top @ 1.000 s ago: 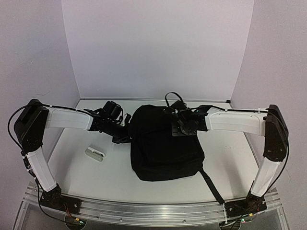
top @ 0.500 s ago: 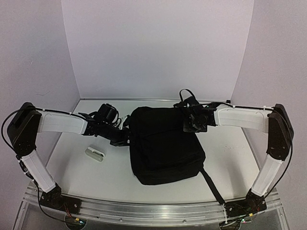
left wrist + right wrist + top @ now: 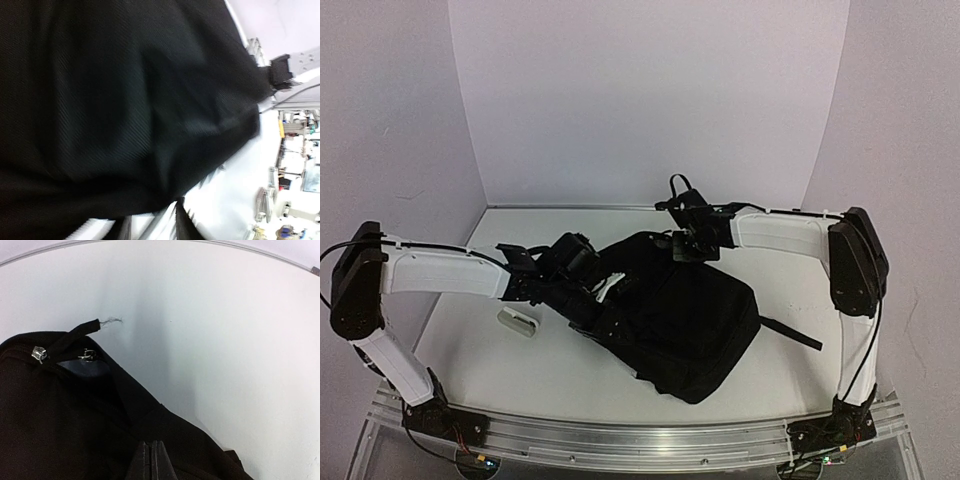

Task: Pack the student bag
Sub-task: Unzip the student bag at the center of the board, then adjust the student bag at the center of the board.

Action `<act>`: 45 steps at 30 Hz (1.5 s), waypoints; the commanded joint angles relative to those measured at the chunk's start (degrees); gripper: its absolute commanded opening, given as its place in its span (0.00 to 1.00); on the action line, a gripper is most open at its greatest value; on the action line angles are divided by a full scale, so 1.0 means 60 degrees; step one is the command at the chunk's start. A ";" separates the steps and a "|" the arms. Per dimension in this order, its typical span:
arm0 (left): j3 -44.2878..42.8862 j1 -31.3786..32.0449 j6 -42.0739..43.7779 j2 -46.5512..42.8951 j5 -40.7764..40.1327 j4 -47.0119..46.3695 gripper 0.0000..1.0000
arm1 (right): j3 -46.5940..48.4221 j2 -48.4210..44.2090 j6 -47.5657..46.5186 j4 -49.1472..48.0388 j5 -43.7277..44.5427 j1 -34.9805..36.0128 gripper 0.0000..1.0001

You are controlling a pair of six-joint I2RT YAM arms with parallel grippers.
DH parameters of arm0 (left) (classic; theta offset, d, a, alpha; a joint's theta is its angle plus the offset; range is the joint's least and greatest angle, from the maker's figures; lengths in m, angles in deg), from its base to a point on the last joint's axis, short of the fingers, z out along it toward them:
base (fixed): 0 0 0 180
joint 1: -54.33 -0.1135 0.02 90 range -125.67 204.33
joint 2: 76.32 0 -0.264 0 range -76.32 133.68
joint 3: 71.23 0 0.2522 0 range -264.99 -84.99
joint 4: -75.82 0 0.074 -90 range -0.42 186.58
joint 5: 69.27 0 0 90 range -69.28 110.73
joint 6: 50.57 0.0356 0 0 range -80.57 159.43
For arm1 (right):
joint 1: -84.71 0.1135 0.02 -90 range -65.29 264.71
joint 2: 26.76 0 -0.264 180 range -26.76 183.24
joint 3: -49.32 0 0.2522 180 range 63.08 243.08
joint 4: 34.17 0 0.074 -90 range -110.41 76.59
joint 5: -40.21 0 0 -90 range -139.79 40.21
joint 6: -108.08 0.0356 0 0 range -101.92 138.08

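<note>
Swung round since half a second ago, the student bag (image 3: pixel 690 320) now lies slantwise on the table (image 3: pixel 470 370), top toward the back and base toward the near right — before, it sat square. Both arms have shifted inward with it.

The right gripper (image 3: pixel 686 246) sits at the bag's upper edge. Its wrist view shows the fingers pressed together on a raised fold of black fabric. It also shows two metal zip pulls (image 3: pixel 39 354) and a frayed webbing end (image 3: pixel 82 329), which the overhead view cannot resolve.

The left gripper (image 3: pixel 600 312) is against the bag's left flank. Its wrist view is mostly blurred black cloth — the two fingers (image 3: pixel 184 225) stand apart, with a pale surface between them.

Only the overhead view shows a small white object (image 3: pixel 517 320) on the table left of the bag, and a strap (image 3: pixel 790 333) trailing to the right.
</note>
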 commanded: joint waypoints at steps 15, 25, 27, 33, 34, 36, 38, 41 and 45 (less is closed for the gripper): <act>-0.5182 -0.0191 0.1045 0.1875 -0.2039 0.2982 0.90 | -0.4817 -0.5401 0.2624 -0.0074 -0.0928 -0.0384 0.84; -0.6383 -0.0191 0.1613 0.3403 -0.2409 0.3525 0.90 | -0.6407 -0.6127 0.3410 -0.0771 -0.2209 -0.0439 0.69; -0.6420 -0.0191 0.1646 0.3565 -0.2473 0.3549 0.90 | -0.6423 -0.6026 0.3389 -0.0828 -0.2353 -0.0435 0.66; -0.6464 -0.0192 0.1628 0.3797 -0.3189 0.3731 0.81 | -0.6492 -0.5669 0.3360 -0.1102 -0.2792 -0.0436 0.55; -0.6414 -0.0191 0.1638 0.3792 -0.3217 0.3684 0.78 | -0.6498 -0.5636 0.3358 -0.1165 -0.2848 -0.0436 0.54; -0.6387 -0.0191 0.1669 0.3849 -0.3239 0.3667 0.69 | -0.6475 -0.5555 0.3347 -0.1259 -0.2927 -0.0433 0.49; -0.6413 -0.0191 0.1678 0.3895 -0.3333 0.3741 0.57 | -0.6413 -0.5461 0.3338 -0.1291 -0.2980 -0.0440 0.43; -0.6308 -0.0191 0.1693 0.3851 -0.3625 0.3727 0.39 | -0.6347 -0.5320 0.3325 -0.1301 -0.3035 -0.0443 0.41; -0.5918 -0.0191 0.1693 0.3632 -0.3861 0.3565 0.16 | -0.6271 -0.5055 0.3247 -0.1307 -0.3021 -0.0449 0.29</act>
